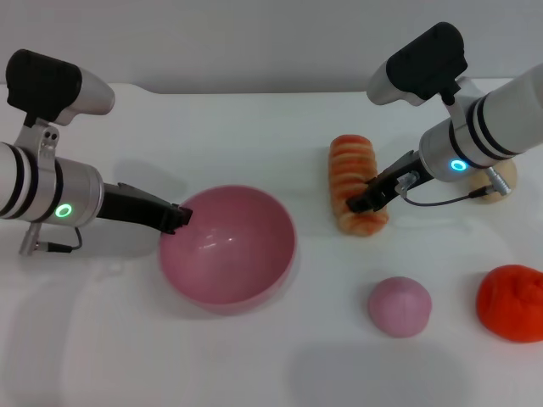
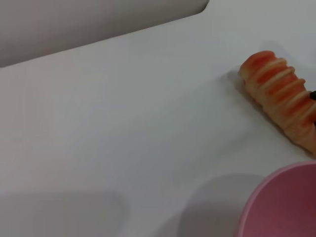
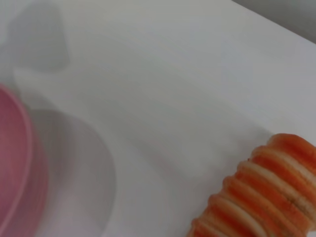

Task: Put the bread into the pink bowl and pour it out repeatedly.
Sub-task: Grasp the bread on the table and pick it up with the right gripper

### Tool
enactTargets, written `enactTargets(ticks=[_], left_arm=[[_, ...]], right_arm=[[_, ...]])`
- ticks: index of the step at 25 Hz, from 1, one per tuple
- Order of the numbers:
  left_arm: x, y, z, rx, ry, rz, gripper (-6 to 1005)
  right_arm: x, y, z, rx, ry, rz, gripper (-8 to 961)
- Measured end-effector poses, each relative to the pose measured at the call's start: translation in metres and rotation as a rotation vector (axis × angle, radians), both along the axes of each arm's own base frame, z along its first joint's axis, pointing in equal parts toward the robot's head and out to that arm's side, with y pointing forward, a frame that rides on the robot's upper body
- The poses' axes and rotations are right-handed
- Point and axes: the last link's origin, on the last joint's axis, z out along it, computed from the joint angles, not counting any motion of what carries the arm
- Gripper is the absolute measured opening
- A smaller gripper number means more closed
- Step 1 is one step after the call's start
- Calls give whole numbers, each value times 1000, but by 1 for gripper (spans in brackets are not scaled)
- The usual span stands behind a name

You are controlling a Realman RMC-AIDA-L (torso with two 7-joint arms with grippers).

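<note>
The pink bowl point(image 1: 227, 248) stands upright and empty at the table's middle left; a part of its rim point(image 2: 281, 202) shows in the left wrist view and another point(image 3: 17, 163) in the right wrist view. My left gripper point(image 1: 176, 218) is shut on the bowl's left rim. The bread point(image 1: 356, 182), striped orange and cream, lies flat on the table to the right of the bowl and also appears in both wrist views point(image 2: 281, 96) point(image 3: 261, 197). My right gripper point(image 1: 363, 202) rests over the bread's near half, coming in from the right.
A pinkish-purple ball point(image 1: 400, 306) sits near the front right. An orange-red lumpy item point(image 1: 512, 303) lies at the right edge. A small beige bun point(image 1: 499, 181) is partly hidden behind my right arm. The white table's far edge point(image 1: 254, 89) runs behind everything.
</note>
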Motion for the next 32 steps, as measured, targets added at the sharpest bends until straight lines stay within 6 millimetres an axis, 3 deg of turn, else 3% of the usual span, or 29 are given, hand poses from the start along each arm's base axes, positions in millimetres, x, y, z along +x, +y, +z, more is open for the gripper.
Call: enactTargets(ticks=[32], left_arm=[[2, 1, 0, -8, -1, -5, 46]], right_arm=[[-5, 2, 6, 29, 19, 40, 222]])
